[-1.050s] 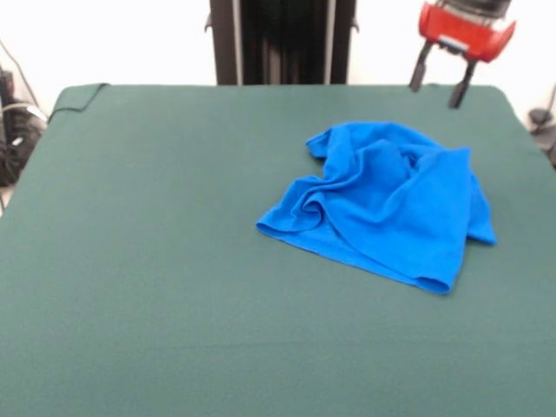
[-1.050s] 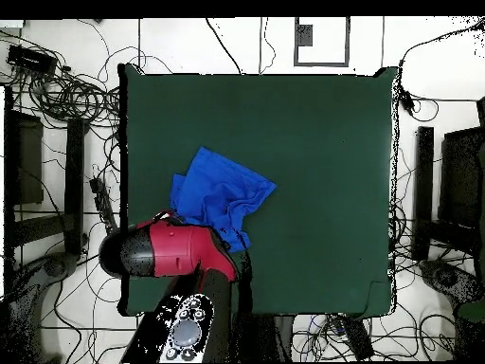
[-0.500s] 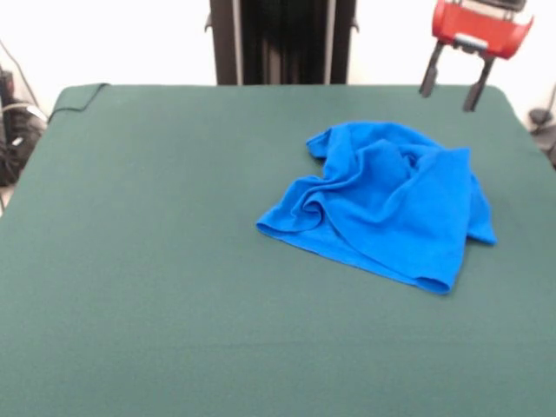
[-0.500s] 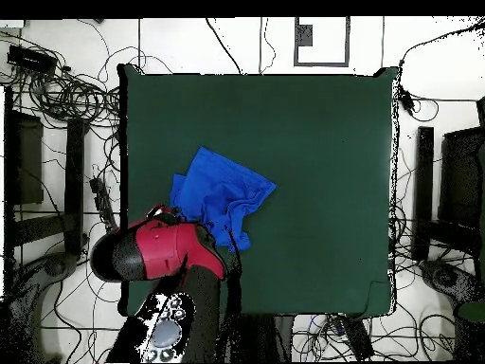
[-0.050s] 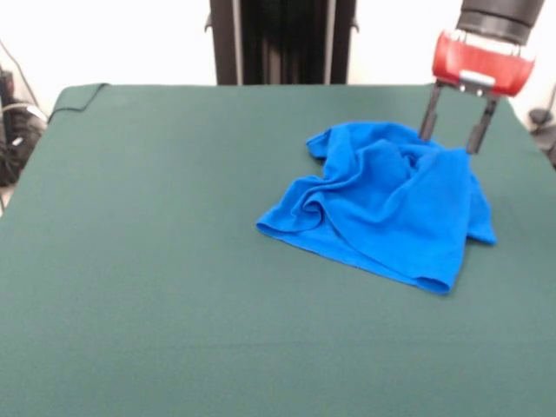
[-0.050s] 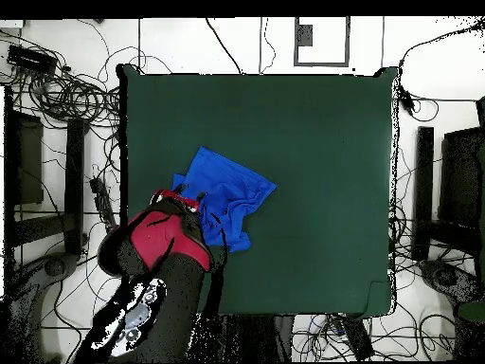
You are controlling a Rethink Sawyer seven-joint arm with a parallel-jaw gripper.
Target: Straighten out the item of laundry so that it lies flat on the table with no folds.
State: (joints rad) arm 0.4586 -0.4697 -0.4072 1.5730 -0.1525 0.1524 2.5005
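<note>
The item of laundry [image 5: 391, 204] is a bright blue shirt, crumpled with many folds, on the right half of the dark green table [image 5: 156, 261]. In the overhead view the item of laundry [image 6: 227, 190] lies left of the table's [image 6: 313, 142] middle. My gripper [image 5: 450, 143] hangs open at the shirt's far right edge, its two dark fingers [image 5: 429, 117] hovering above it, with nothing gripped. From above, the red gripper [image 6: 180, 201] and arm cover the shirt's lower left part.
A dark pedestal column [image 5: 282, 39] rises behind the table's far edge. Cables [image 6: 66, 95] and dark stands [image 6: 422, 190] ring the table on the floor. A fold of green cloth [image 5: 78, 95] shows at the far left corner.
The gripper has come down from above the table's far right corner to the shirt's far edge, staying open. The shirt has not moved.
</note>
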